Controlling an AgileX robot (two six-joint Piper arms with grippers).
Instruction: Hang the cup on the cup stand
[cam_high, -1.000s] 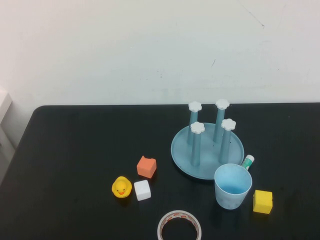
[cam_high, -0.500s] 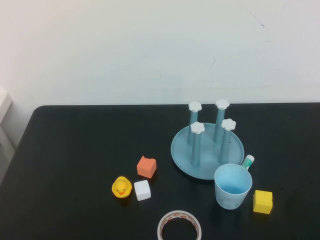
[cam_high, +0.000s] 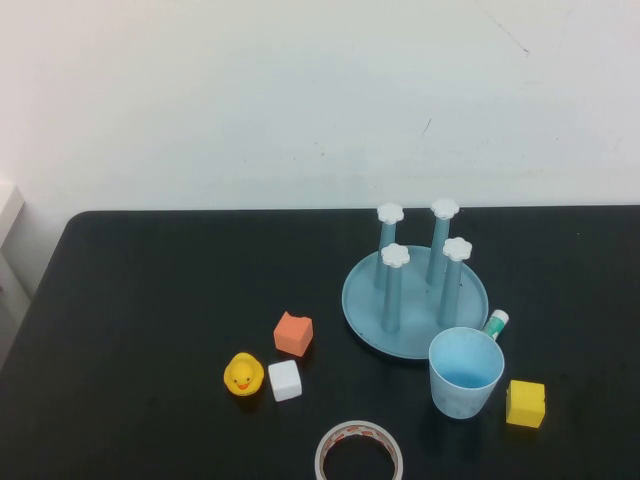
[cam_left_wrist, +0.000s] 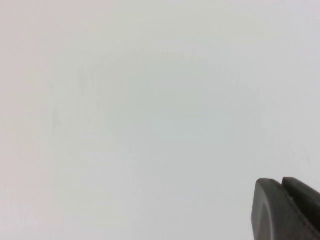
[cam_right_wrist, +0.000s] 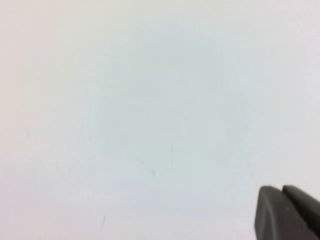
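Cup (cam_high: 465, 372) stands upright, mouth up, on the black table (cam_high: 150, 300) at near right, its light blue wall touching or just overlapping the near-right rim of the cup stand (cam_high: 415, 300); nothing grips it. Nearest of all, a roll of tape (cam_high: 359, 452) lies flat at the table's near edge, left of the cup. A yellow cube (cam_high: 525, 403) sits just right of the cup, apart from it. To the left, a yellow duck (cam_high: 243, 375) and a white cube (cam_high: 284, 380) sit side by side, close together, with an orange block (cam_high: 293, 333) just beyond the white cube. A small green-and-white tube (cam_high: 496, 323) lies between the cup and the stand's right rim, partly hidden by the cup. The stand's round blue dish carries four upright posts, each with a white flower cap; all four are bare. A white wall (cam_high: 300, 100) lies beyond the table's far edge.

My left gripper (cam_left_wrist: 287, 210) is off the table, out of the high view; its wrist camera shows only dark fingertips pressed together, closed on nothing, against plain white. My right gripper (cam_right_wrist: 289, 212) is likewise off the table, fingertips together and holding nothing, facing a plain white surface.
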